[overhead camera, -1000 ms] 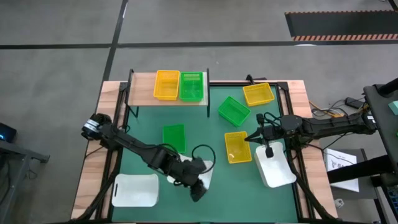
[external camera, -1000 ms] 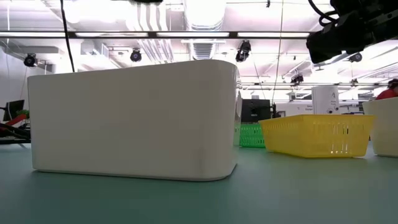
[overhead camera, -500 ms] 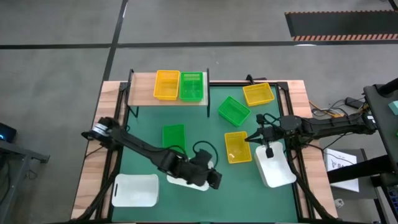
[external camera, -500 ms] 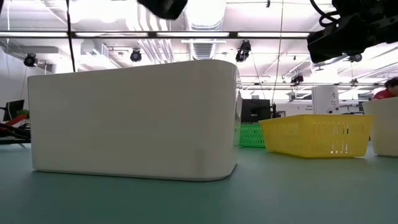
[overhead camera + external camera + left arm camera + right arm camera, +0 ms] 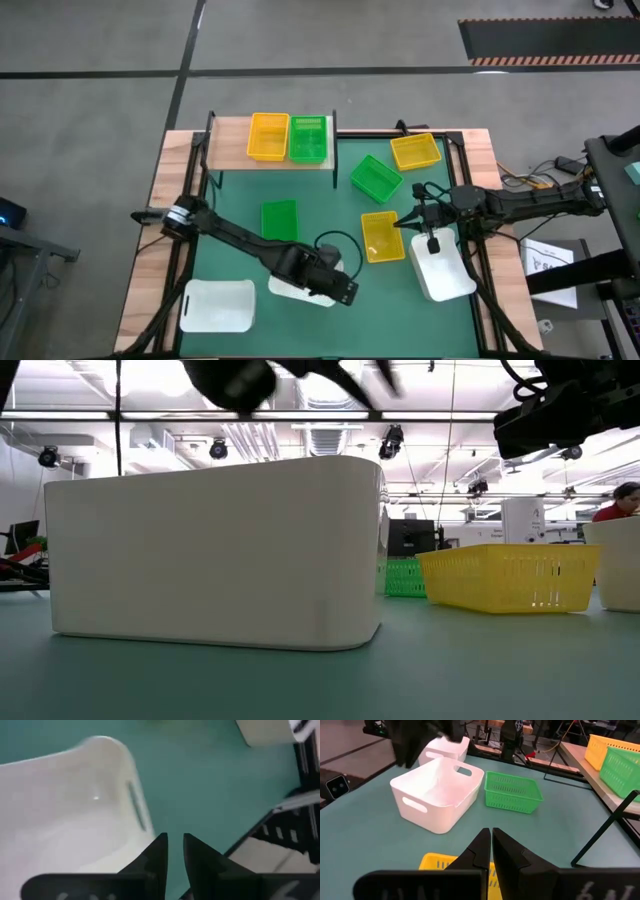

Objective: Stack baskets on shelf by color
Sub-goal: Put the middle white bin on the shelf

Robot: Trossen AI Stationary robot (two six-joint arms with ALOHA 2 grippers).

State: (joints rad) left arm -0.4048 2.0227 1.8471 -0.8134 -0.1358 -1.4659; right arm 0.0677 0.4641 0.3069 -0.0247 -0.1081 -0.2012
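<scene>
The left gripper has its fingers drawn nearly together over the end wall of a white basket at the front middle of the desk, though whether they pinch that wall cannot be told; the left arm runs back from there to the desk's left edge; the right gripper has its fingers pressed together on nothing, poised above a yellow basket right of centre, with its arm reaching in from the right side; just beside that yellow basket, toward the right front, sits a second white basket, and a third white basket lies at the left front corner; a green basket rests on the mat left of centre, another green basket sits tilted near the middle rear, and a further yellow basket stands at the right rear; on the shelf along the back left edge, a yellow basket and a green basket stand side by side, touching, toward the plank's right end.
</scene>
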